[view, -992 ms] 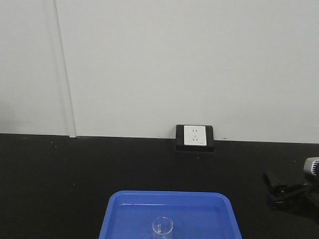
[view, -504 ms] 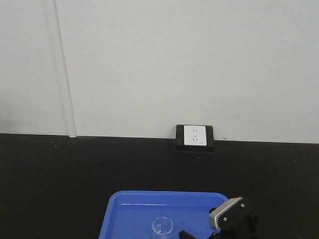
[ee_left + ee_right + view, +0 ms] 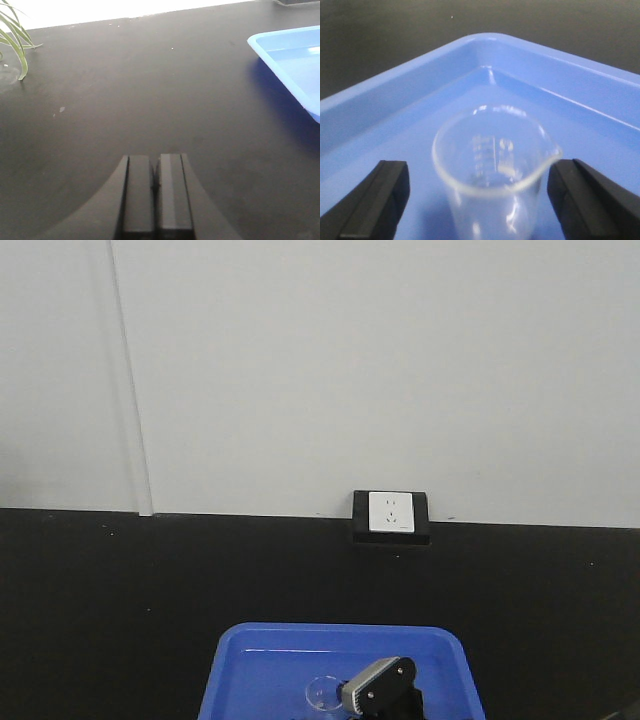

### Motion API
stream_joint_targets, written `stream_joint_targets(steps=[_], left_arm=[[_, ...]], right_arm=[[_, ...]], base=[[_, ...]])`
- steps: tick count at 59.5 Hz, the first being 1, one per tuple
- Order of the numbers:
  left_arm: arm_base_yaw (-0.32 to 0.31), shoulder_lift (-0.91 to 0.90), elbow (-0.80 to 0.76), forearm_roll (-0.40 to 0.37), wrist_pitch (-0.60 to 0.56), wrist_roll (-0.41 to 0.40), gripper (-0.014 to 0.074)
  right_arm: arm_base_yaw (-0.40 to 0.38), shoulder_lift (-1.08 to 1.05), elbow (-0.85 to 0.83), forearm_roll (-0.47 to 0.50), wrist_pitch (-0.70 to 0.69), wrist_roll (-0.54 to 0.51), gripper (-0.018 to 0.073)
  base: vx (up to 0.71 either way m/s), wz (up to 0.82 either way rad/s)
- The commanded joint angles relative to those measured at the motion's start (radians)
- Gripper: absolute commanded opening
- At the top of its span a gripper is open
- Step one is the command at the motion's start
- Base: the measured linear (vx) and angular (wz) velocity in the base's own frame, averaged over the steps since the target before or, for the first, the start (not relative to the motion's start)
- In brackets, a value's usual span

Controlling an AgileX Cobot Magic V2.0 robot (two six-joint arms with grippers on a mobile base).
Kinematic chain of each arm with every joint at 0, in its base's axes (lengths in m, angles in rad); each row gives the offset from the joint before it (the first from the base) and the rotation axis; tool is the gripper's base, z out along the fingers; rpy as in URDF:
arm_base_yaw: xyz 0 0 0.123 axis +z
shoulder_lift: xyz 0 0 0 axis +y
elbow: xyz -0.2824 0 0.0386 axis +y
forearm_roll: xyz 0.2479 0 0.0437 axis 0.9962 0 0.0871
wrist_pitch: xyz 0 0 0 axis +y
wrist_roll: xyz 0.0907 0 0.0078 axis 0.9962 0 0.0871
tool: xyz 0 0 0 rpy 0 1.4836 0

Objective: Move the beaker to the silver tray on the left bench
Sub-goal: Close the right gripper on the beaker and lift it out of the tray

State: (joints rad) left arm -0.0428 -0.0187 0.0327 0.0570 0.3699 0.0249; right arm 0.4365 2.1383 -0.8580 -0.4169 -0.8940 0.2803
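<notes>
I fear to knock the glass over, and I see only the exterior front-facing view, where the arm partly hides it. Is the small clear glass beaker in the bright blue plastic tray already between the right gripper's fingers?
Observer: Yes. The right wrist view shows the small clear glass beaker upright between the open right gripper, one black finger at each side.
Operator: Anything inside it?
Observer: It looks empty; its spout points toward one finger.
Operator: And the other arm?
Observer: The left gripper is shut, over the matte black benchtop beside the bright blue plastic tray.
</notes>
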Motion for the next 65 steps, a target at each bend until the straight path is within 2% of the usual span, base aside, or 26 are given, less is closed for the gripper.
stream_joint_targets(steps=[1, 6, 10, 14, 16, 20, 22, 39, 48, 65], left_arm=[[-0.008, -0.007, 0.02, -0.003, -0.075, -0.002, 0.0001], [-0.008, -0.007, 0.02, -0.003, -0.075, -0.002, 0.0001], [-0.008, -0.007, 0.02, -0.003, -0.075, -0.002, 0.0001], [-0.008, -0.007, 0.02, -0.003, -0.075, -0.002, 0.0001], [-0.008, -0.007, 0.02, -0.003, -0.075, -0.002, 0.0001], [-0.008, -0.007, 0.02, -0.003, -0.075, -0.002, 0.0001], [-0.008, -0.007, 0.02, -0.003, -0.075, -0.002, 0.0001], [-0.008, -0.007, 0.02, -0.003, -0.075, -0.002, 0.0001], [-0.008, -0.007, 0.02, -0.003, -0.075, -0.002, 0.0001], [-0.008, -0.007, 0.02, -0.003, -0.075, -0.002, 0.0001]], right_arm=[[0.0, -0.012, -0.073, 0.006, -0.089, 0.022, 0.0574], [0.0, 0.003, -0.114, 0.006, -0.089, 0.049, 0.0524], [0.0, 0.0, -0.123, 0.008, -0.089, 0.082, 0.0426], [0.0, -0.011, -0.118, 0.009, -0.086, 0.1, 0.0263], [0.0, -0.02, -0.117, 0.008, -0.079, 0.104, 0.0209], [0.0, -0.056, -0.104, 0.002, -0.07, 0.114, 0.0029], [0.0, -0.077, -0.091, 0.002, -0.066, 0.118, -0.0018], [-0.001, -0.409, 0.102, 0.005, -0.014, 0.121, -0.0015], [-0.001, -0.654, 0.249, 0.005, 0.116, 0.121, -0.0014], [-0.001, -1.16, 0.505, 0.005, 0.444, 0.117, -0.0014]], base=[[0.0, 0.0], [0.0, 0.0], [0.0, 0.0], [0.0, 0.0], [0.0, 0.0], [0.0, 0.0], [0.0, 0.0], [0.0, 0.0], [0.0, 0.0], [0.0, 0.0]])
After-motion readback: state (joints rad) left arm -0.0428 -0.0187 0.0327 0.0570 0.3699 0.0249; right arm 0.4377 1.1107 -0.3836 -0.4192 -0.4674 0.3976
